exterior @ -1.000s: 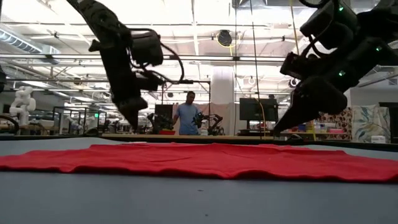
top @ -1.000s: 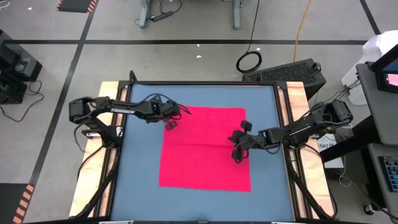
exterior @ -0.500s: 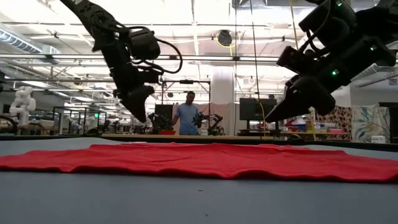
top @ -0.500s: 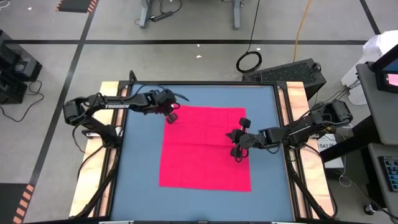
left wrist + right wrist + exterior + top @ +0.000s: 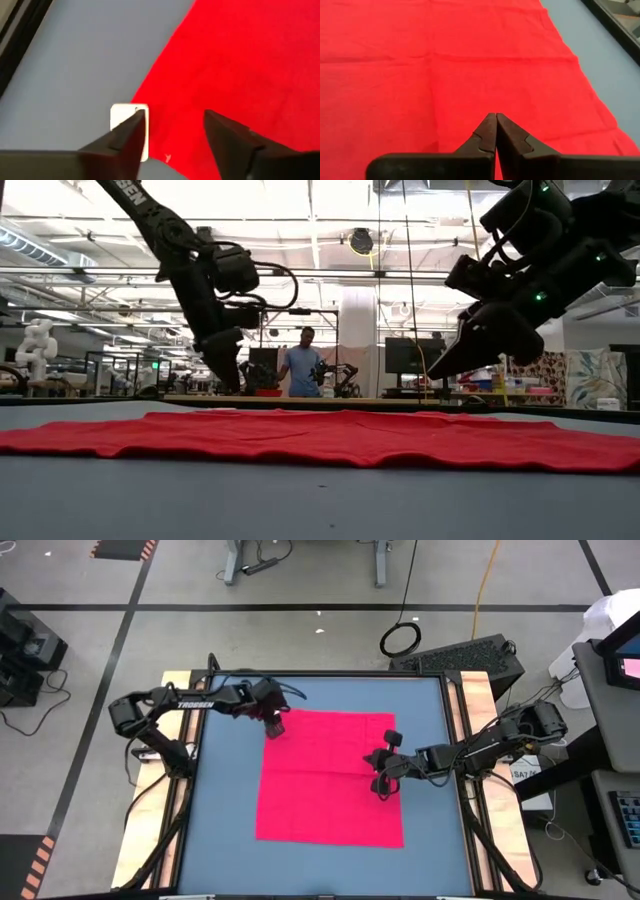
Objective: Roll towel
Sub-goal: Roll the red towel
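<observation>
A blue tabletop [image 5: 225,800] carries the towel [image 5: 330,780], spread flat near its middle and closer to the right edge. The right gripper [image 5: 380,787], fingers pressed together, hangs just above the towel's right side; the left gripper [image 5: 272,726], fingers apart, hovers over the far-left corner beside the white tag [image 5: 129,122]. Closing too high there would likely pinch only the tag, or nothing, leaving the roll unstarted.

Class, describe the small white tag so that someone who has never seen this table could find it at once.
Start at the blue table and find the red towel spread flat on it. Go to the towel's far corner under the left claw. There the white tag juts onto the blue, the only white patch.
</observation>
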